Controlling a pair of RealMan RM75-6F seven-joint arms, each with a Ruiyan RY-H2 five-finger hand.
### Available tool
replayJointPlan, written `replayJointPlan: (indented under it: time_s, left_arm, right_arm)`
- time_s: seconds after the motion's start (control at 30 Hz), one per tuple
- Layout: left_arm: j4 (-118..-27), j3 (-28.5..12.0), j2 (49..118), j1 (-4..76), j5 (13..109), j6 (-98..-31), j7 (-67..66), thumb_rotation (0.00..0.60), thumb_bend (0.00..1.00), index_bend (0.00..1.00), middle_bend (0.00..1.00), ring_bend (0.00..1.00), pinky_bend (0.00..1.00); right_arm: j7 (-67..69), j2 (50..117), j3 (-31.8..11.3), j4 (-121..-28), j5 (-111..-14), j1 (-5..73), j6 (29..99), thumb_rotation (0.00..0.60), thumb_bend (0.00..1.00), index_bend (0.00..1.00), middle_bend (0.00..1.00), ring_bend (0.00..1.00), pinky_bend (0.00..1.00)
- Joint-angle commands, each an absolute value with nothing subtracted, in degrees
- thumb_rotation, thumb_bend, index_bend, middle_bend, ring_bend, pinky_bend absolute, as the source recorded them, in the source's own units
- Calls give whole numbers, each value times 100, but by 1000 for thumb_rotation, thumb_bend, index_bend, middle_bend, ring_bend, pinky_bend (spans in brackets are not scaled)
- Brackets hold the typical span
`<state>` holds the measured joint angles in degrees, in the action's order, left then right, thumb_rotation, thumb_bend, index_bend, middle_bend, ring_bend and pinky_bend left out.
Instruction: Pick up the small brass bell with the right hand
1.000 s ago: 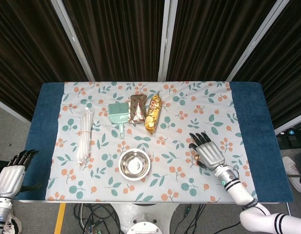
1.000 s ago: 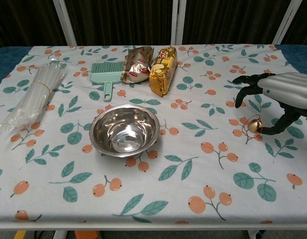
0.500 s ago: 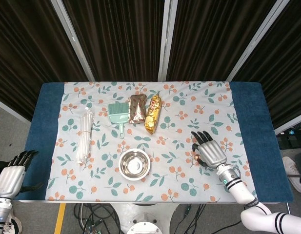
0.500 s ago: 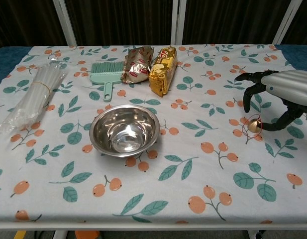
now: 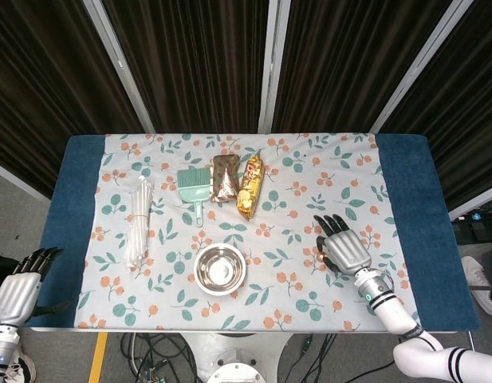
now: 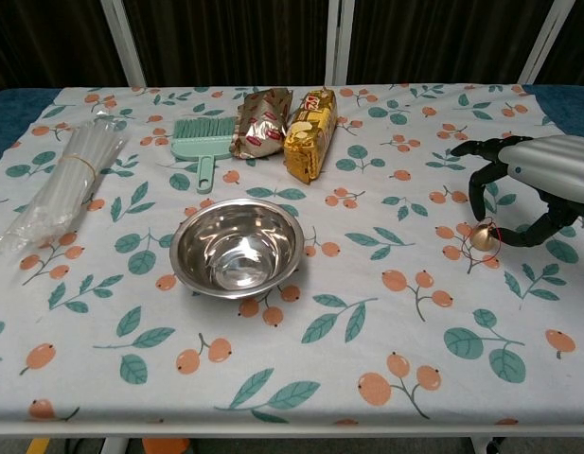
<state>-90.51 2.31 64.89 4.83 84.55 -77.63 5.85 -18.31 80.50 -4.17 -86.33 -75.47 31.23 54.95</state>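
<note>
The small brass bell (image 6: 482,236) stands on the floral cloth near the table's right side, with a thin red loop around it; the head view shows the bell (image 5: 319,255) just left of my right hand (image 5: 345,249). In the chest view my right hand (image 6: 536,178) arches over the bell from the right. One dark finger comes down just above the bell and the thumb curls in from its right, so they bracket it without lifting it. My left hand (image 5: 18,286) hangs off the table's front left corner with its fingers apart and nothing in it.
A steel bowl (image 6: 238,246) sits at the centre front. Behind it lie a green brush (image 6: 201,138), a brown snack packet (image 6: 261,123) and a yellow snack packet (image 6: 310,120). A bundle of clear straws (image 6: 66,176) lies at the left.
My right hand has shifted slightly right, its fingers curling closer around the bell. The bell has stayed in place. The left hand has barely moved.
</note>
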Motion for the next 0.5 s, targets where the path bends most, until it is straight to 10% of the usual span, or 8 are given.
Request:
replayJointPlan:
  time_s: [0.03,0.5]
  left_arm:
    - [-9048,232,6498,490,8447,-7742,579,600,14,100,74,36,115]
    - [-9053,228,6494,484,8439,-7735,574,600,15,100,74,36,115]
  right_arm:
    - [-1827,8053,-412,-8628,-7535,3134,5489,600,278,505,62,0,0]
    - [-1780,8075,-385,-8608,-7528,3192,5487,600,299,554,83,0,0]
